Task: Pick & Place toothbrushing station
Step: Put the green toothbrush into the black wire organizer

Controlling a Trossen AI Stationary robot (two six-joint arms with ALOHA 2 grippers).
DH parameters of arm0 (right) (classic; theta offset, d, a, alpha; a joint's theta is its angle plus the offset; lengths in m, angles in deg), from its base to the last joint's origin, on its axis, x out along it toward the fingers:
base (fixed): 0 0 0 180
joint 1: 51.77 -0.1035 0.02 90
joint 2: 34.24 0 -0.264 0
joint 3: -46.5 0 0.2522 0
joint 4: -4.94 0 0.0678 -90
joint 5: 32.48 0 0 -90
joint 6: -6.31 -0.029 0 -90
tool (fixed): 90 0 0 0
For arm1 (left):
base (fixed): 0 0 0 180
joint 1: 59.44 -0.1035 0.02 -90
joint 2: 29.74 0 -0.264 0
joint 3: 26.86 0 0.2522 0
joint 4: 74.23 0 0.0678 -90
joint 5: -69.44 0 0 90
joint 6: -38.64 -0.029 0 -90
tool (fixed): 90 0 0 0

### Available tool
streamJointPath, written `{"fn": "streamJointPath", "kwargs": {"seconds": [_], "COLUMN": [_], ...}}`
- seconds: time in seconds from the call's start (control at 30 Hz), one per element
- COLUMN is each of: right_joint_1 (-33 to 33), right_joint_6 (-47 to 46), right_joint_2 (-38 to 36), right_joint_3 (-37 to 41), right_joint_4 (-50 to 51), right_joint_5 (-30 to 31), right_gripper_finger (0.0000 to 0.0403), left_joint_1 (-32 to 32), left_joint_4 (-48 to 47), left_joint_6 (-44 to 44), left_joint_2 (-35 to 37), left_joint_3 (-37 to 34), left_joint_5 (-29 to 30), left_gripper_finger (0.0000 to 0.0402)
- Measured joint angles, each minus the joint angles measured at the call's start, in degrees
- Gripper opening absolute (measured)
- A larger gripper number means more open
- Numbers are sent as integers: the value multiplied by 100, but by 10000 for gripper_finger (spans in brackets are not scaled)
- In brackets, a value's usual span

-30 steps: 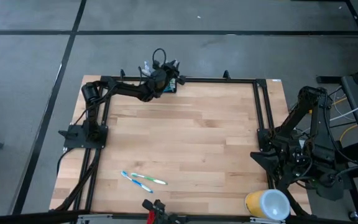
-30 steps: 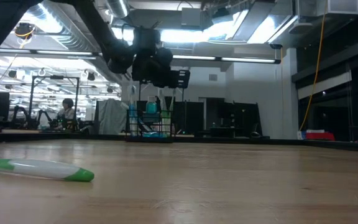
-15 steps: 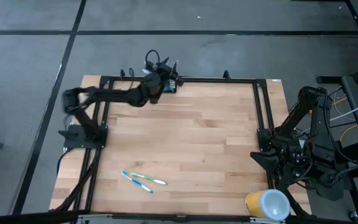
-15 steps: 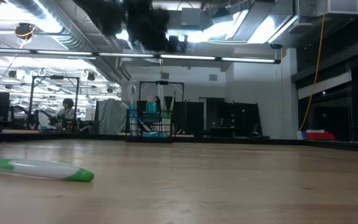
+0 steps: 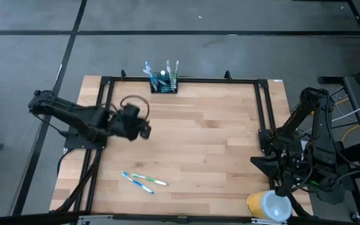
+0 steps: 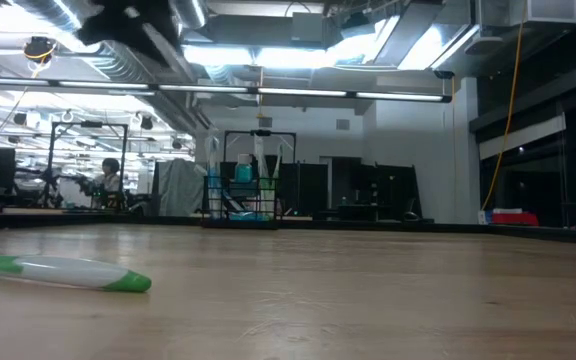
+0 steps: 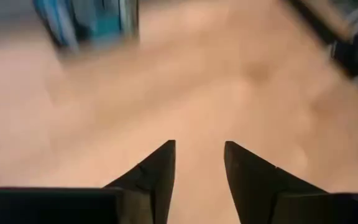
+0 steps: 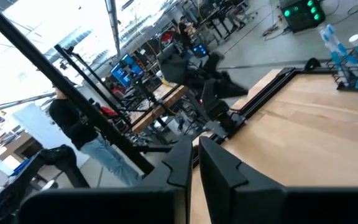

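The small black wire-mesh caddy (image 5: 163, 85) stands on its base at the table's far edge, with several toothbrushes upright in it. It also shows in the low view (image 6: 242, 196), blurred in the left wrist view (image 7: 89, 22) and in the right wrist view (image 8: 357, 60). My left gripper (image 5: 147, 129) hangs open and empty over the table's left middle, well short of the caddy; its fingers show apart in the left wrist view (image 7: 199, 155). My right gripper (image 5: 256, 160) is shut and waits at the right edge (image 8: 194, 157).
Two toothbrushes (image 5: 144, 181) lie flat near the front left; one shows in the low view (image 6: 58, 271). A round yellow-and-white cup (image 5: 269, 205) lies at the front right corner. A black rail frame (image 5: 217, 80) borders the wooden table. People stand in the room beyond.
My left gripper has drawn back from above the caddy at the far edge, going toward the table's near and left edges. The caddy has stayed where it was, now uncovered with its toothbrushes showing.
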Motion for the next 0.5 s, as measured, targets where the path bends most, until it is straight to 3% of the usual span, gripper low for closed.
{"fn": "streamJointPath", "kwargs": {"seconds": [0.17,0.4,0.5], "right_joint_1": [0,0,-1], "right_joint_6": [1,92,107], "right_joint_2": [0,24,26], "right_joint_3": [0,0,0], "right_joint_4": [-100,-212,-214], "right_joint_5": [-100,-188,-191], "right_gripper_finger": [32,32,32], "left_joint_1": [674,1536,1820], "left_joint_4": [-633,-1237,-1071], "left_joint_6": [2559,4982,5478], "left_joint_2": [-591,-1515,-1800], "left_joint_3": [-2,-2,-2], "left_joint_5": [-1604,-3308,-3855], "left_gripper_finger": [110,109,119]}}
